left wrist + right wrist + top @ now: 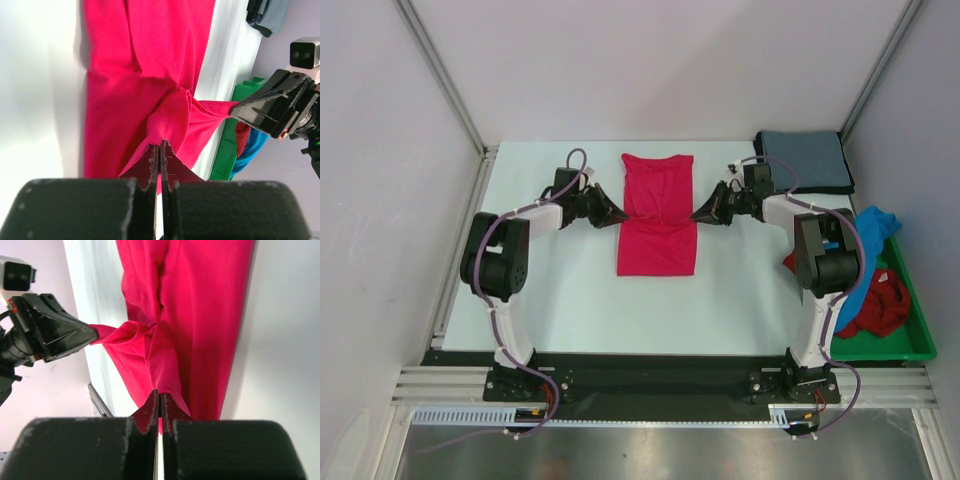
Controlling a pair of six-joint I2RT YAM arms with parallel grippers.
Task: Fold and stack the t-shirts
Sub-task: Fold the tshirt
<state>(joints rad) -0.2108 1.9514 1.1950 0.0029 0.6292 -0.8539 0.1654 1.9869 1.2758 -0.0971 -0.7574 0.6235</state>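
Left tool [618,213] and right tool [701,213] are pinching the bright pink-red cloth t-shirt's [657,250] side edges; carrying both evenly should keep its fold square.

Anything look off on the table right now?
Nothing damaged. The pink shirt is puckered mid-length where the left gripper and right gripper pinch its edges; the blue shirt appears to spill over the tray rim.
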